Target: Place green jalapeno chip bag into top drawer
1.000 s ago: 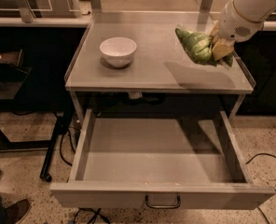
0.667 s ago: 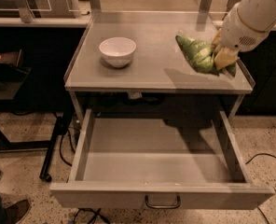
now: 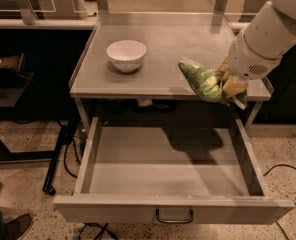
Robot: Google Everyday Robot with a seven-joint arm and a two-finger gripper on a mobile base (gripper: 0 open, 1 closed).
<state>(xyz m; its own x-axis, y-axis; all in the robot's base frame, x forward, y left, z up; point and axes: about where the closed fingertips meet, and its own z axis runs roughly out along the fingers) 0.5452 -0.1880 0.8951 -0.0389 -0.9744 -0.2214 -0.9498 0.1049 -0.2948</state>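
Observation:
The green jalapeno chip bag (image 3: 204,81) hangs in the air over the front right edge of the grey counter, above the back right part of the open top drawer (image 3: 168,159). My gripper (image 3: 232,88) is shut on the bag's right end, with the white arm reaching in from the upper right. The drawer is pulled fully out, its flat bottom bare, with a small curved handle (image 3: 174,217) on its front. The bag's shadow falls on the drawer's back right floor.
A white round bowl (image 3: 126,54) stands on the counter (image 3: 163,44) at the left. Cables and a black stand leg lie on the floor to the left of the drawer. A person's shoes show at the bottom left corner.
My gripper has carried the bag from over the counter's right rear toward the front edge and lower, now over the drawer's back. The bowl and drawer have not moved.

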